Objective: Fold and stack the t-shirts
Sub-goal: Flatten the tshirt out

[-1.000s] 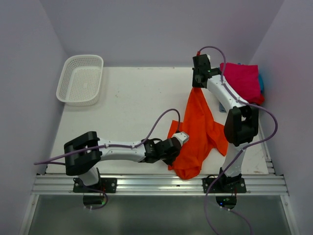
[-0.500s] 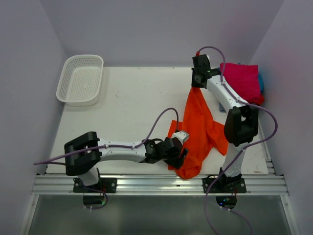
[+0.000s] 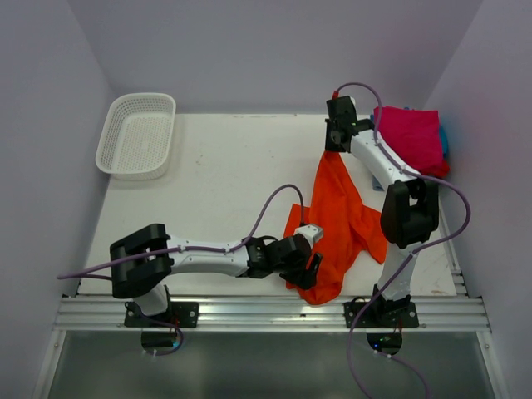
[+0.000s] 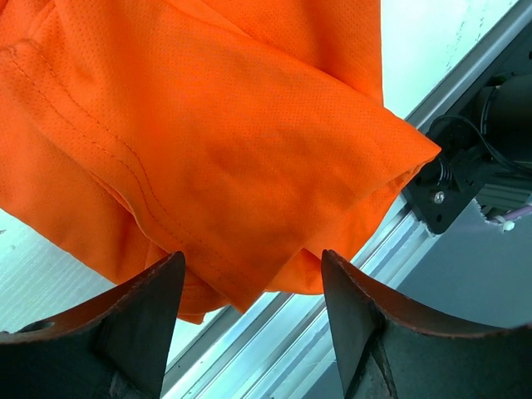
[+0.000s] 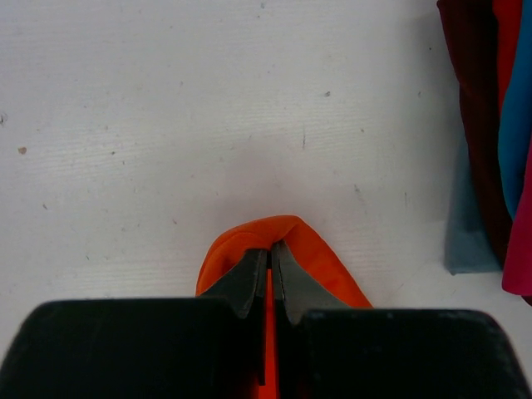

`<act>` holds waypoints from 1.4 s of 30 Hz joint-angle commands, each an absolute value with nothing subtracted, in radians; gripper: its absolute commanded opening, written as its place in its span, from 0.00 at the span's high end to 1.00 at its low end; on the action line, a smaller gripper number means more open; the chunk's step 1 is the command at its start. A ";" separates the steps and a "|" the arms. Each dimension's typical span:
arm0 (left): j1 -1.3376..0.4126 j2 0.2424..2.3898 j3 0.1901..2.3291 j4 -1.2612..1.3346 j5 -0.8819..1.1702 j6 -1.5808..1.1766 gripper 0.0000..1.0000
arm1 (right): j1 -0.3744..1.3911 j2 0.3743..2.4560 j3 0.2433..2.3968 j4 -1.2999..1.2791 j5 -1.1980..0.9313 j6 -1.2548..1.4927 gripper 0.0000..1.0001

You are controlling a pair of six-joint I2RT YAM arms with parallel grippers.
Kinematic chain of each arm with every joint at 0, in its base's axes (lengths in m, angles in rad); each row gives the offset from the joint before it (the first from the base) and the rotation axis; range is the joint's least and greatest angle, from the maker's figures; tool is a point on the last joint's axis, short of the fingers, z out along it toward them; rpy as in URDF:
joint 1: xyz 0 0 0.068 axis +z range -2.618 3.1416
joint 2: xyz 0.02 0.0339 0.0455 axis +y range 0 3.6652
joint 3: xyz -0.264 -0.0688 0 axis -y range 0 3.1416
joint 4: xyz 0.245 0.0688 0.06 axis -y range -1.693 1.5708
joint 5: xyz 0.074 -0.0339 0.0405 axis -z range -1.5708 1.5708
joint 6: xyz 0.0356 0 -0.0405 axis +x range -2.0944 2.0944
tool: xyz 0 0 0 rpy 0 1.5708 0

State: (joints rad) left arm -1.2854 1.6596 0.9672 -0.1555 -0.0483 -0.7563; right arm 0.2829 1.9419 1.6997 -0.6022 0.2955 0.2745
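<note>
Right gripper (image 3: 335,148) pinching the orange t-shirt (image 3: 341,216) by its far end, left gripper (image 4: 249,266) spread at the near hem, probably best closed on one corner and drawn left

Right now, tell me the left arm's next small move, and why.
Probably ease the open left hand forward and close on the near hem of the orange t-shirt. The right hand is shut on the far end, but the near end lies bunched and unheld, its hem just ahead of the left fingers; gripping both ends would let it be stretched flat.
</note>
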 commanded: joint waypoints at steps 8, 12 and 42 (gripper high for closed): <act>-1.285 1.706 0.928 -0.120 -0.046 -0.822 0.31 | 0.276 1.899 1.658 -0.532 0.287 0.293 1.00; -1.285 1.701 0.917 -0.117 -0.049 -0.822 0.50 | 0.275 1.905 1.657 -0.529 0.287 0.298 1.00; -1.031 0.970 1.207 -0.712 -0.924 -0.626 1.00 | 0.265 1.603 1.585 -0.543 0.221 0.308 1.00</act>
